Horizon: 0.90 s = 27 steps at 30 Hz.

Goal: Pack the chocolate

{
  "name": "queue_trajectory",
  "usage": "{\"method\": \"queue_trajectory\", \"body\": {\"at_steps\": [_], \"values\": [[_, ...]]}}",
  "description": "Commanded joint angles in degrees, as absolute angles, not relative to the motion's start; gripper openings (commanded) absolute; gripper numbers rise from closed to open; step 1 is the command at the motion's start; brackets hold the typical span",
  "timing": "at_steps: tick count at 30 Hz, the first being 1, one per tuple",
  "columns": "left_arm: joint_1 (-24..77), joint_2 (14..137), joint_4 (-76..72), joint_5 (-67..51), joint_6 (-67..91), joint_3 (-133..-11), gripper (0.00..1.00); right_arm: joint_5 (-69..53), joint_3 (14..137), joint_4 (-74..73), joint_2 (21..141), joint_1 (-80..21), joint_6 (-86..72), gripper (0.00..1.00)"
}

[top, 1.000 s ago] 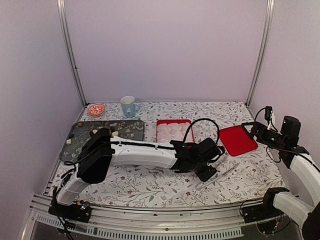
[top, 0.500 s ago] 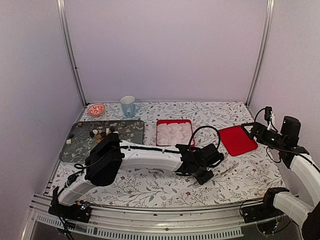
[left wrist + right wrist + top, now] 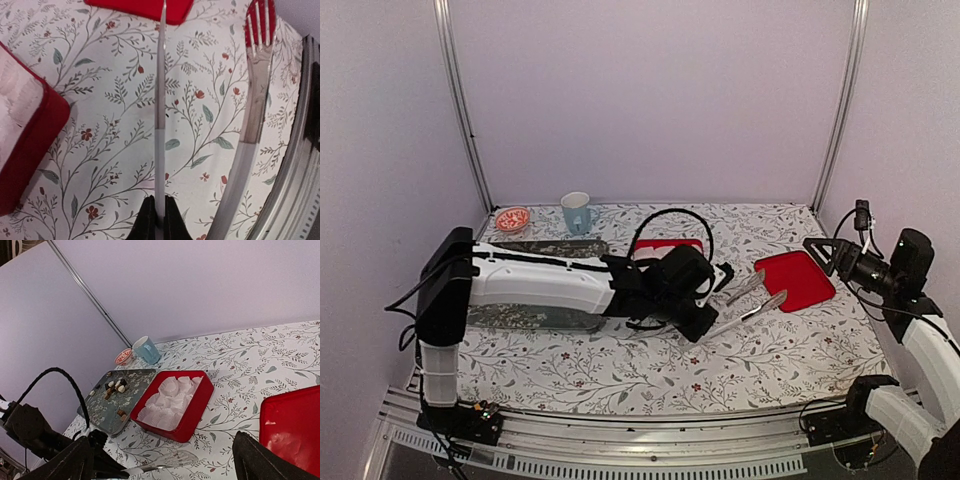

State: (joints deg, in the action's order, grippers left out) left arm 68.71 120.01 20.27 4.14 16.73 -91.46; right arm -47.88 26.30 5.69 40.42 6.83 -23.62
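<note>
Metal tongs (image 3: 159, 115) are pinched in the left end effector (image 3: 159, 212). Its jaws are closed tight on one of the tongs' two arms, which the left wrist view shows edge-on as a thin strip. The other arm, ending in fork-like tines, spreads off to one side. The tongs point away from the wrist over the floral tabletop (image 3: 620, 375) toward a flat red lid (image 3: 798, 280), and their tips lie near its edge. The left arm stretches low across the middle of the tabletop and covers much of what lies behind it in the overhead view. The red box (image 3: 172, 402) sits open beside the tongs, filled with crinkled white paper cups (image 3: 167, 399). The chocolate (image 3: 115, 386), a handful of small dark brown, tan and whitish lumps, lies scattered on a dark floral tray (image 3: 100, 410). The tray is just to the left of the box, and the chocolate is well apart from the tongs. Behind the tray, near the back wall, stand a pale blue cup (image 3: 576, 212) and a small red-patterned bowl (image 3: 512, 218). The right end effector (image 3: 820, 257) hangs at the right side of the tabletop, just past the lid, with its jaws spread wide and nothing between them.
</note>
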Motion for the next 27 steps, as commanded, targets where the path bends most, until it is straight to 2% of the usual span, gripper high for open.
{"method": "queue_trajectory", "body": {"at_steps": [1, 5, 10, 13, 21, 27], "values": [[65.38, 107.93, 7.48, 2.74, 20.90, -85.76, 0.00, -56.17, 27.79, 13.23, 40.01, 6.81, -27.25, 0.96], [63.15, 99.68, 0.21, 0.71, 24.55, -78.71, 0.00, -60.22, 26.27, 20.69, 41.33, 3.06, -30.74, 0.93], [60.50, 93.47, -8.02, -3.99, 29.60, -72.15, 0.00, -57.11, 29.31, 23.03, 46.23, -14.89, -27.67, 0.89], [60.39, 92.03, -10.37, -5.86, 29.94, -70.99, 0.00, -54.94, 32.77, 22.82, 51.78, -21.86, -24.56, 0.86], [60.46, 91.15, -15.96, -9.95, 32.28, -67.43, 0.00, -52.81, 40.64, 24.42, 60.30, -31.37, -21.28, 0.78], [60.67, 90.89, -17.66, -11.32, 32.99, -66.35, 0.00, -53.56, 42.36, 28.42, 64.88, -35.23, -21.94, 0.67]]}}
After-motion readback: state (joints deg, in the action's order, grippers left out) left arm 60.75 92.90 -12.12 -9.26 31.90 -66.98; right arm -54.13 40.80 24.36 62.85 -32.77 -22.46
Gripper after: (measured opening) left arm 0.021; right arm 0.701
